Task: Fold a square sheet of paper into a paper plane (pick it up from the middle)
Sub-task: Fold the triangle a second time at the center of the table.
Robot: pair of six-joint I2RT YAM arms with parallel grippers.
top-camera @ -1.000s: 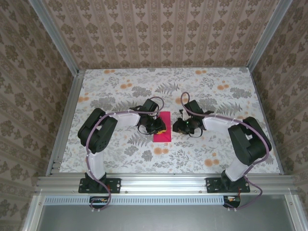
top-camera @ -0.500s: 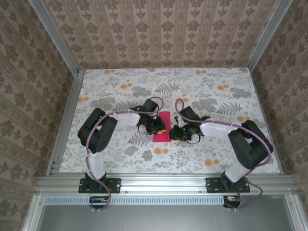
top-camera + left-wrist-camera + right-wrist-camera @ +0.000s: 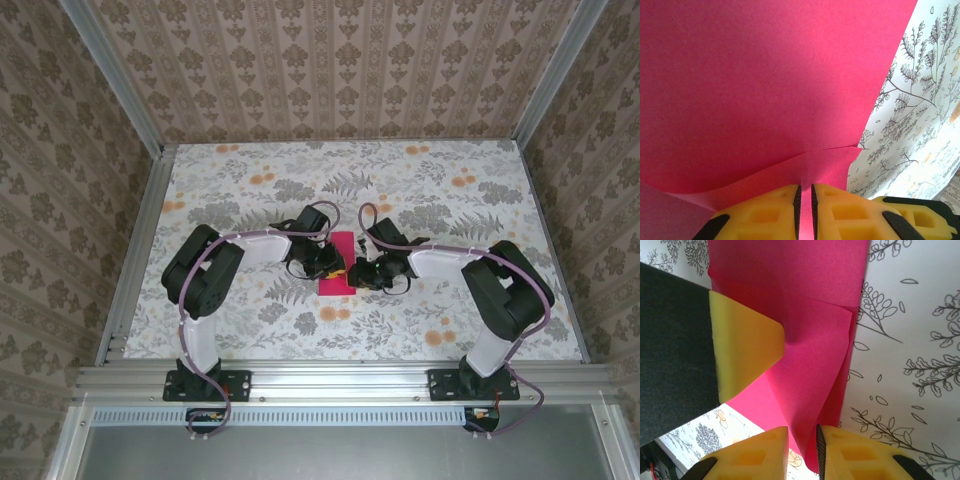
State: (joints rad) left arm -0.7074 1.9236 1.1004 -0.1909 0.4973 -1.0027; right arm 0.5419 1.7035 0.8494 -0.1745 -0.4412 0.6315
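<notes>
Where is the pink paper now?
Top view: the folded magenta-pink paper sheet lies mid-table on the flowery tablecloth, between the left fingers and right fingers.

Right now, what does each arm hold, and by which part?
Left jaws pinch the pink paper by its edge; right jaws straddle its flap, grip uncertain.

Seen from above, the square sheet of paper (image 3: 345, 243) is small and partly covered – the left gripper (image 3: 334, 268) and right gripper (image 3: 358, 272) meet over its middle, and their fingertips are too small to make out. In the left wrist view the paper runs off the top and left edges, and that gripper's yellow fingers are cropped at the bottom. In the right wrist view the sheet leaves the top edge, and the left gripper's dark body, cut by the left edge, hides part of the bench (image 3: 480, 300). The right gripper's fingers are cropped below – whether they pinch the flap between them cannot be told.
</notes>
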